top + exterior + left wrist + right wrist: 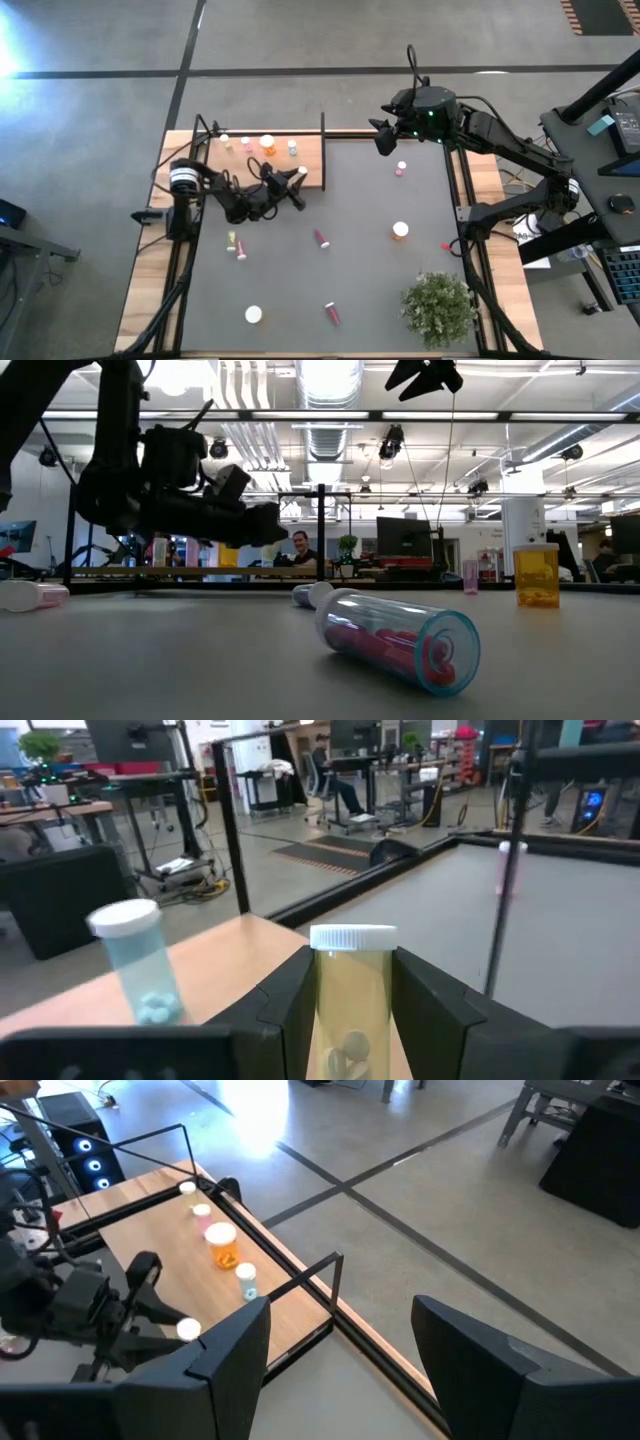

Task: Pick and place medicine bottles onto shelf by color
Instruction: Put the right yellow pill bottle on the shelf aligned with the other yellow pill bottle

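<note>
My left gripper (298, 180) reaches level over the near right corner of the light-wood shelf (240, 172) and is shut on a yellow-green medicine bottle (352, 1000) with a white cap. Several bottles stand along the shelf's far edge, among them an orange one (267, 143) and a pale blue one (135, 970). More bottles lie or stand on the dark tabletop: pink (322, 239), orange (400, 231), white (254, 314). My right gripper (382, 135) hangs open high over the table's far edge, holding nothing. My left gripper pinches the yellow-green bottle's body (352, 1020), just below its white cap, between its two fingers (288, 995). The fingers are level and come from the table's left. The bottle stands upright in the hold; its bottom is hidden, so I cannot tell whether it rests on the shelf.
A thin black frame with upright rods (322, 150) borders the shelf. A bushy green plant (438, 305) stands at the near right. In the low view a clear blue bottle (400, 645) with red pills lies close to the camera. Bare tabletop spreads mid-table, between the shelf and the plant.
</note>
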